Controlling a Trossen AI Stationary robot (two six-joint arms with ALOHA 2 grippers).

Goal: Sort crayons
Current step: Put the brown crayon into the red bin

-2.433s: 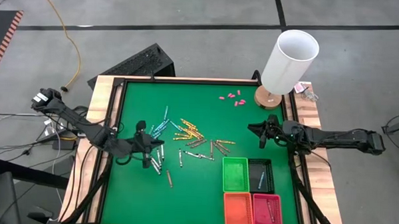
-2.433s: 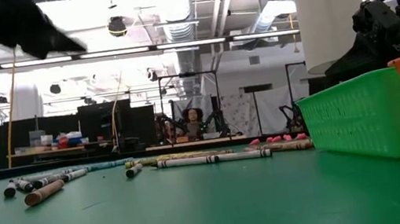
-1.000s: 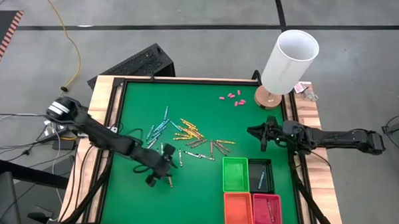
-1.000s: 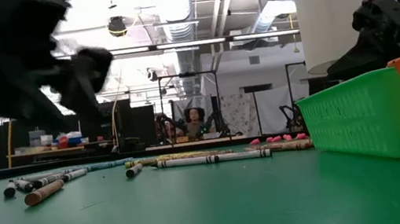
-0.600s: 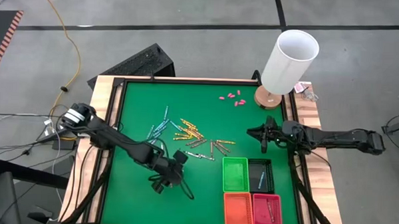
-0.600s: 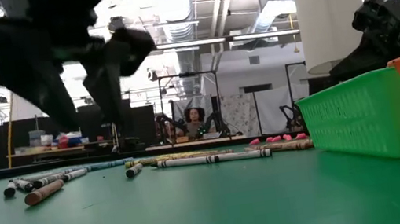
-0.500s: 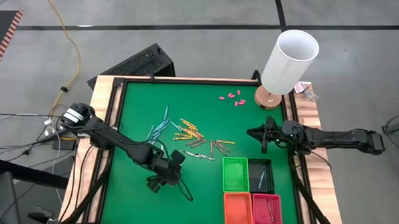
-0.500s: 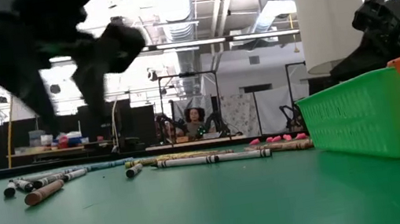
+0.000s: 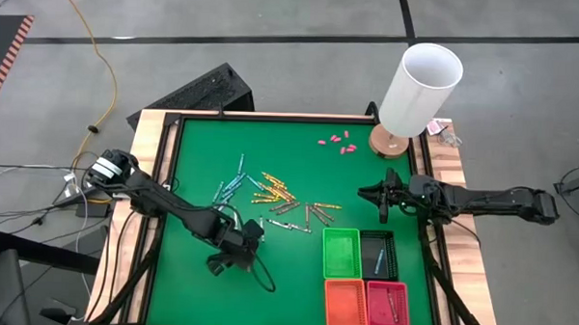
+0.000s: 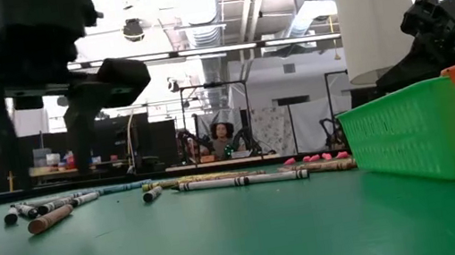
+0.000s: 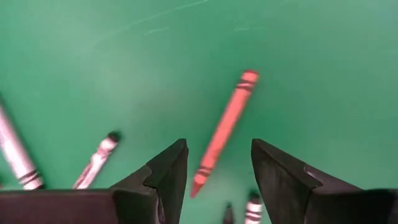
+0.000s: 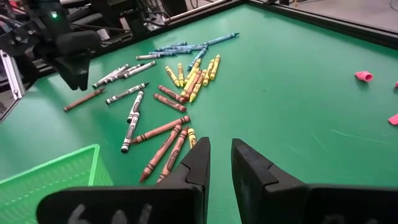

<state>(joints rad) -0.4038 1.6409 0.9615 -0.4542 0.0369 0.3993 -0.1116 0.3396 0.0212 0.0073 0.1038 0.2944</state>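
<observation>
The left hand [image 11: 214, 171] hangs over the green felt table [image 11: 311, 37] with its two dark fingers [image 11: 165, 174] apart and empty. A thin brownish-red crayon [image 11: 224, 127] lies flat on the table just below, lined up with the gap. To grab it well, I think the hand should drop straight down, keep the stick centred, then squeeze. The right hand [image 12: 216, 155] waits by the small green plastic basket [image 12: 56, 171], fingers a little apart, holding nothing.

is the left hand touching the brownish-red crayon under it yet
Apart. The left wrist view shows the brownish-red crayon flat on the mat between the open left hand, with green showing either side.
</observation>
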